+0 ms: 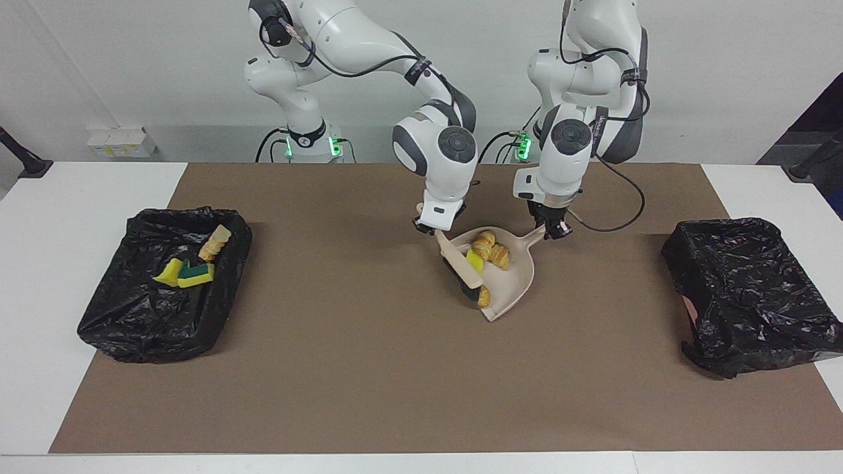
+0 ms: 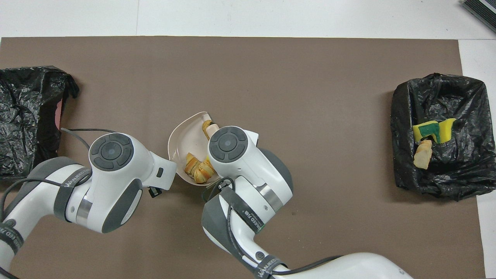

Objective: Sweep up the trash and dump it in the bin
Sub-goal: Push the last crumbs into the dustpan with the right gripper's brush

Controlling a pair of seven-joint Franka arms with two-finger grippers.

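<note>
The beige dustpan [image 1: 512, 284] [image 2: 185, 136] lies at mid-table. My left gripper [image 1: 555, 230] is shut on its handle. My right gripper [image 1: 435, 228] is shut on the beige brush [image 1: 460, 266], which slants across the pan's mouth with its black bristles at the pan's open edge. Trash in the pan: croissant-like pieces [image 1: 492, 249] [image 2: 198, 169], a yellow sponge chunk [image 1: 475, 261] and a tan piece [image 1: 485, 297] [image 2: 205, 126] against the bristles. In the overhead view the right wrist covers the brush. A black-lined bin [image 1: 132, 309] [image 2: 457, 170] stands at the right arm's end.
That bin holds yellow sponge chunks [image 1: 172, 272], one green-backed, and a bread piece [image 1: 214, 242]. A second black-lined bin [image 1: 757, 296] [image 2: 23, 116] stands at the left arm's end. A brown mat [image 1: 369, 382] covers the table between them.
</note>
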